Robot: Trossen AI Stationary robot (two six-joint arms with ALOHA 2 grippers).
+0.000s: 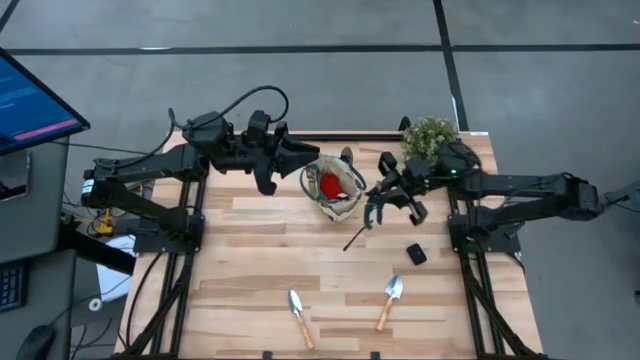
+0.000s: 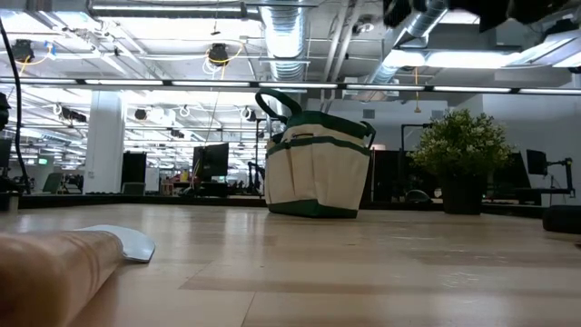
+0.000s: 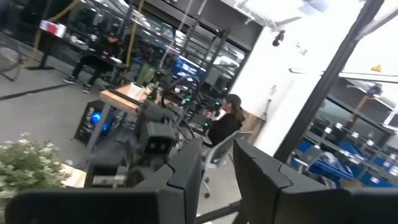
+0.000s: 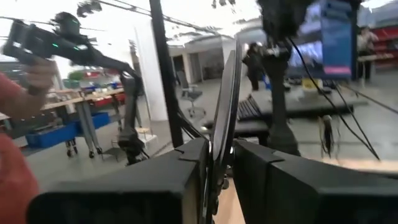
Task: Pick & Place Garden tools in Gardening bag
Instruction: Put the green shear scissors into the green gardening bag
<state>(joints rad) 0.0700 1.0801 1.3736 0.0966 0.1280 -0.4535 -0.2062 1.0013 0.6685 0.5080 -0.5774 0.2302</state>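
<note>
The beige gardening bag (image 1: 333, 190) stands at the table's far middle, with the red glove (image 1: 327, 185) inside; the low view shows the bag upright (image 2: 318, 168). My right gripper (image 1: 383, 200) hovers just right of the bag, shut on a slim dark tool (image 1: 358, 232) that looks like the pruning shears. My left gripper (image 1: 303, 160) is open and empty, level, just left of the bag's far rim. Two wooden-handled trowels (image 1: 297, 316) (image 1: 390, 301) lie flat near the table's near edge. My right gripper pinches the slim dark tool between its two fingers; the tool shows as a thin strip rising out of the closed fingers (image 4: 225, 118). Its free end (image 1: 348, 246) sticks out toward the table's near left. It is lifted clear of the table.
A bushy potted plant (image 1: 430, 138) stands at the far right corner, close behind my right arm. A small black block (image 1: 415, 253) lies on the table right of centre. One trowel's handle (image 2: 54, 268) lies close before the low camera. People show in the room beyond.
</note>
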